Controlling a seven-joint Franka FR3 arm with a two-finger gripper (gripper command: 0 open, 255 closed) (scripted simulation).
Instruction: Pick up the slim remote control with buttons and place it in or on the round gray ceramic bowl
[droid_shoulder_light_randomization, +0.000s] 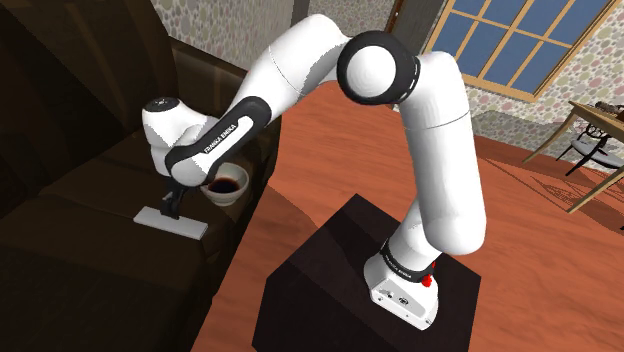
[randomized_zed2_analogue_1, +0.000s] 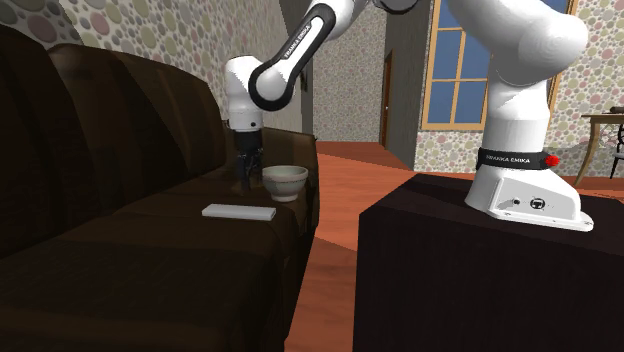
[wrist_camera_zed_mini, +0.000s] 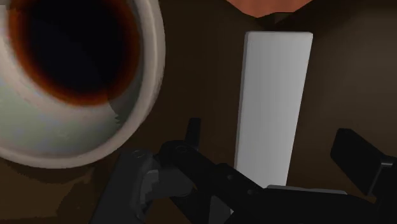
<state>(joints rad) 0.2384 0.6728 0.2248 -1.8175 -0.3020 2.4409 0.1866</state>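
— Where's the remote?
— The white remote (droid_shoulder_light_randomization: 170, 220) (randomized_zed2_analogue_1: 239, 211) (wrist_camera_zed_mini: 273, 95) lies flat on the dark sofa (randomized_zed2_analogue_1: 120, 260) seat, just beside the pale bowl (droid_shoulder_light_randomization: 228, 197) (randomized_zed2_analogue_1: 285, 186) (wrist_camera_zed_mini: 63, 137), not in it
— And the jaws?
— Spread apart, low over the remote, one on either side of its end, gripping nothing

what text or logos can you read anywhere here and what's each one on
"FRANKA EMIKA": along the arm's forearm.
"FRANKA EMIKA": on the dark band above the arm's base.
Small marks on that base: too small to read.
Remote and bowl: no text.
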